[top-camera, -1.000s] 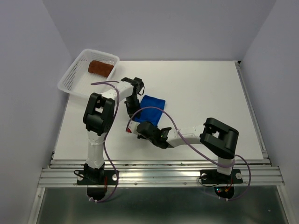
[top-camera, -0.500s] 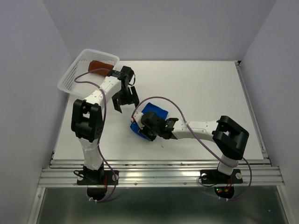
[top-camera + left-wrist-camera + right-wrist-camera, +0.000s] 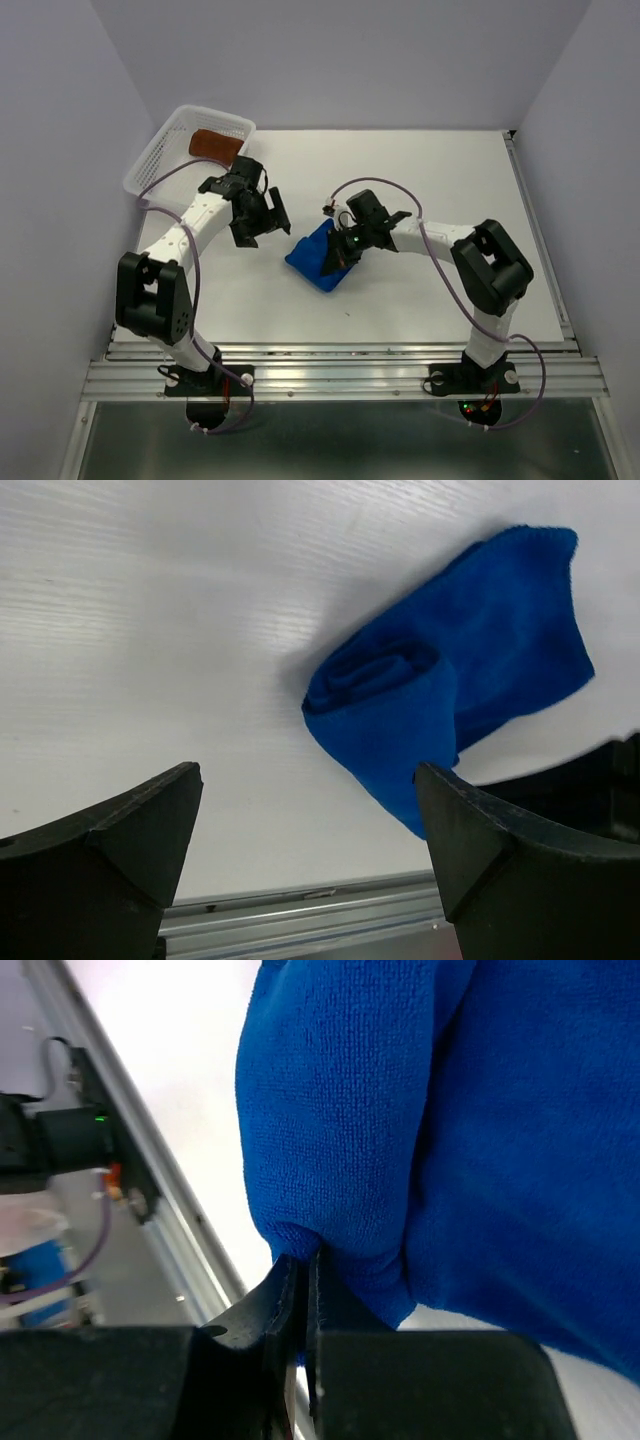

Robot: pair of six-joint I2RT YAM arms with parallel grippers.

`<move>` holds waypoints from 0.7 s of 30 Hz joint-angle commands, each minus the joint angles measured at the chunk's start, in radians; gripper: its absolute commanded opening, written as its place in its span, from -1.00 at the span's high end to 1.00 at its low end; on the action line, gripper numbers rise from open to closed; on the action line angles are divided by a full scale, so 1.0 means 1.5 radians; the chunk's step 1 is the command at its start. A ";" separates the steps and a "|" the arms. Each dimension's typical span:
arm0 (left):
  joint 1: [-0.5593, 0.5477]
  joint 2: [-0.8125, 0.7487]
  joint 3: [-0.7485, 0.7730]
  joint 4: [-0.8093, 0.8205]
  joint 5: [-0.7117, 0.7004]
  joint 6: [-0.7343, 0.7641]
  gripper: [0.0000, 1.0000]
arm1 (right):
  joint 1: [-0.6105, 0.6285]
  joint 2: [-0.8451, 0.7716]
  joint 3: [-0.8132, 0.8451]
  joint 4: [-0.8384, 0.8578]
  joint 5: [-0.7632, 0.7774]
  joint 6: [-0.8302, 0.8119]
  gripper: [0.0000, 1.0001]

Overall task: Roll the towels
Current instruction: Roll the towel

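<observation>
From above, the blue towel is seen partly rolled near the middle of the table, set slantwise to its edges. The brown towel is lodged in the white basket at the far left corner. The left gripper is held just left of the blue towel, jaws spread wide and empty. The right gripper is pressed to the blue towel's right side. In the left wrist view, the roll's spiral end is turned toward the camera, with a loose flap trailed to the upper right. In the right wrist view, the jaws are seen clamped together on a fold of blue cloth.
</observation>
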 commanded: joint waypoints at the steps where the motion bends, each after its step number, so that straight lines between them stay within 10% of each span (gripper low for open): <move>1: -0.003 -0.081 -0.108 0.150 0.131 0.022 -0.98 | -0.053 0.048 0.049 -0.001 -0.189 0.080 0.99; 21: -0.055 -0.054 -0.260 0.395 0.247 -0.023 -0.98 | -0.150 0.243 0.124 0.009 -0.322 0.198 0.98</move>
